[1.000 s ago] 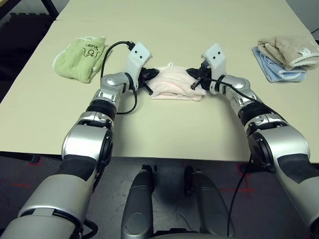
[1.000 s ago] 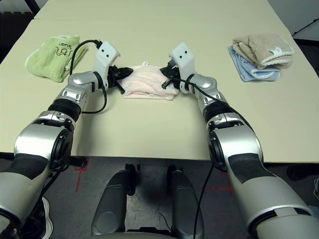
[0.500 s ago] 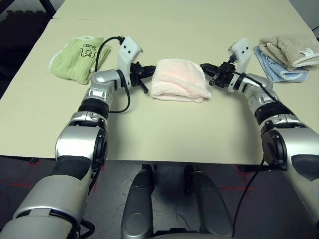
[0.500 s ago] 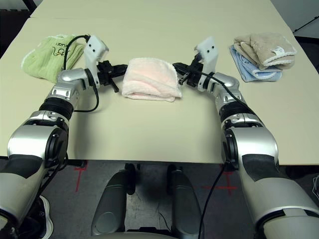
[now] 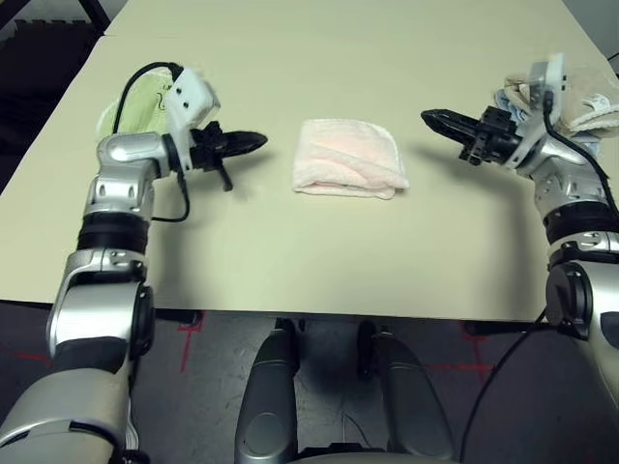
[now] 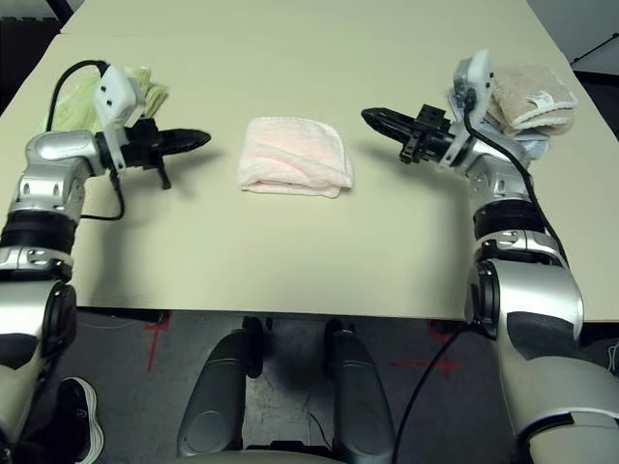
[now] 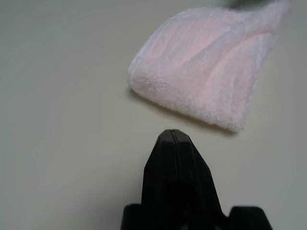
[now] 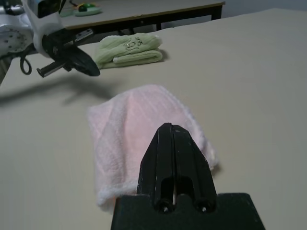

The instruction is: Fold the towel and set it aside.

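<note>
The towel (image 5: pixel 348 158) lies folded mid-table (image 5: pixel 309 251), long axis left to right, thick fold nearest the robot, bare tabletop all around. Left gripper (image 5: pixel 259 141) and right gripper (image 5: pixel 428 117), fingers pressed together, flank it, well apart

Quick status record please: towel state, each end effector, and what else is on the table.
towel: pink towel, folded, lying flat at table centre, untouched
left end effector: shut, empty, apart from the towel on its left
right end effector: shut, empty, apart on its right
other items: green towel far left; beige and blue towels far right
table: beige
</note>
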